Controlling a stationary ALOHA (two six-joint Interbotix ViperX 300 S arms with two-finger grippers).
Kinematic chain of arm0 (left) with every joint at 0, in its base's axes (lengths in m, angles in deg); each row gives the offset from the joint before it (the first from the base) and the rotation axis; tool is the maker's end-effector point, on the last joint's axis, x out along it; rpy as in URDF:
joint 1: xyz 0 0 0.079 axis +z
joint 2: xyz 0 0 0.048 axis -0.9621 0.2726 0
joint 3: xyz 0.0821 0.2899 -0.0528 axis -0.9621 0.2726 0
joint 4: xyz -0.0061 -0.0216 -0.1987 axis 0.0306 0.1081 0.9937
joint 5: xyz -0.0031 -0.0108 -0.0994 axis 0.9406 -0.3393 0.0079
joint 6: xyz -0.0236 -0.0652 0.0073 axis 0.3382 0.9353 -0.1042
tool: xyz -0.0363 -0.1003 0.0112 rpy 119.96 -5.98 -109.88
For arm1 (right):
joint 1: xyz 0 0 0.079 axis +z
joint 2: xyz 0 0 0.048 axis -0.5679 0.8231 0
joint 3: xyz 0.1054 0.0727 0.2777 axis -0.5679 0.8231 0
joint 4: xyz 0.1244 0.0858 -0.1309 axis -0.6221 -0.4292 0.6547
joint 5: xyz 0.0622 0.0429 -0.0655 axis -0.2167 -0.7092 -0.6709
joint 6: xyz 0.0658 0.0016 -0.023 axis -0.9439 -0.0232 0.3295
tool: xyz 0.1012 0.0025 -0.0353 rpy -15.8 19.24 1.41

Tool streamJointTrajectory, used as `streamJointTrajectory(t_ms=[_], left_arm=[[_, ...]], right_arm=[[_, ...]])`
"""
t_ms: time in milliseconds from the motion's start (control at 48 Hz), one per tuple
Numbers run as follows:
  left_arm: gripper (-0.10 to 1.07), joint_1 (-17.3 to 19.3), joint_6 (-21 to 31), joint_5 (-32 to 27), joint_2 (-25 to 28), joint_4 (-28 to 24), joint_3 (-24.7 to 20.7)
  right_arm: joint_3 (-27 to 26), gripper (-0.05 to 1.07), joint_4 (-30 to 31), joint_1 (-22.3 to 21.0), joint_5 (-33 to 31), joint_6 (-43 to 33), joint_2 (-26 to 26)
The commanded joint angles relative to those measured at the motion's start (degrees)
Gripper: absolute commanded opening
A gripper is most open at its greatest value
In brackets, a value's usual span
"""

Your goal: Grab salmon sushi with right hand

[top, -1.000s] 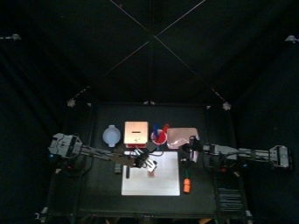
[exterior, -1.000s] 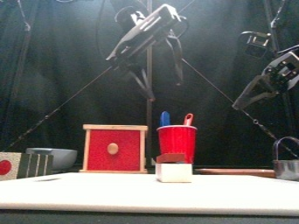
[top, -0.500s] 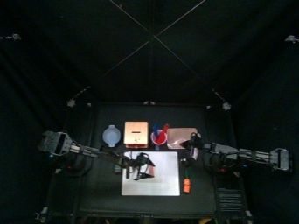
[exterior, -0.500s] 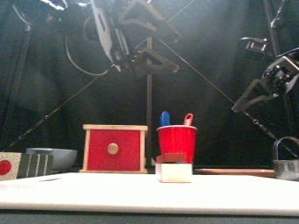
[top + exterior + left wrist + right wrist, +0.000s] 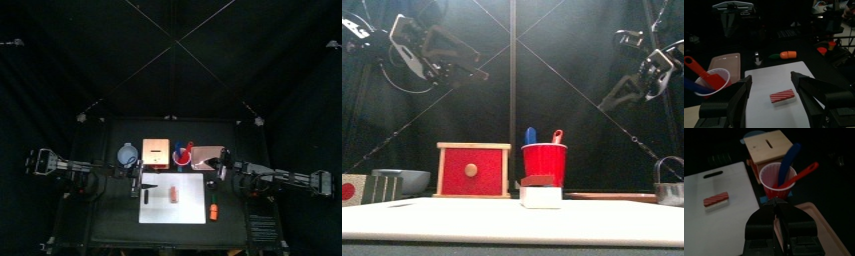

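- The salmon sushi (image 5: 782, 96) lies flat on the white mat (image 5: 764, 107), roughly in the middle of it, nothing touching it; in the top view it is the small pink sliver (image 5: 171, 193) on the board.
- The right hand (image 5: 776, 208) hangs above the mat's far right corner, near the red cup (image 5: 776, 180), jaws pressed together and carrying nothing.
- So the grab is not yet begun, by my reading: those jaws need to spread first, then the arm swings left and toward the near side to get over the piece.
- Best bet, I'd judge, is to come straight down with the jaws across the short width of the oblong, and close gently; it looks small and soft.
- The left gripper (image 5: 771, 82) is up over the left side, jaws wide apart, holding nothing; the sushi shows between them only because it looks down from above.
- Around it: the red cup holds a blue utensil (image 5: 789, 160) and a red utensil (image 5: 803, 173) sticking up, right beside the right arm's start, the thing to steer clear of.
- A wooden box (image 5: 767, 146) stands left of the cup, beyond the mat's far edge.
- A brighter orange piece (image 5: 787, 54) sits off the mat on the right: not the target.
- The path across the mat itself looks open.
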Motion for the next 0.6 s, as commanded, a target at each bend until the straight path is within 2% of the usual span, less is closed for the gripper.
streamJointTrajectory(t_ms=[0,125,292,583], left_arm=[[0.95,0.4,-1.0,0.3,-4.1,2.5,1.0],[0.95,0.6,-1.3,-1.4,-7.8,6.5,4.3],[0.94,-0.1,-1.2,-4.4,-10.3,9.0,6.7],[0.94,-0.3,-1.1,-5.0,-11.1,9.8,7.5]], right_arm=[[-2.7,0.02,0.0,1.9,0.8,0.1,0.4],[-4.0,0.02,0.4,4.9,2.6,0.2,0.7],[-4.4,0.02,1.8,8.3,6.8,0.2,1.4],[-4.3,0.02,2.5,8.5,8.3,0.2,3.4]])
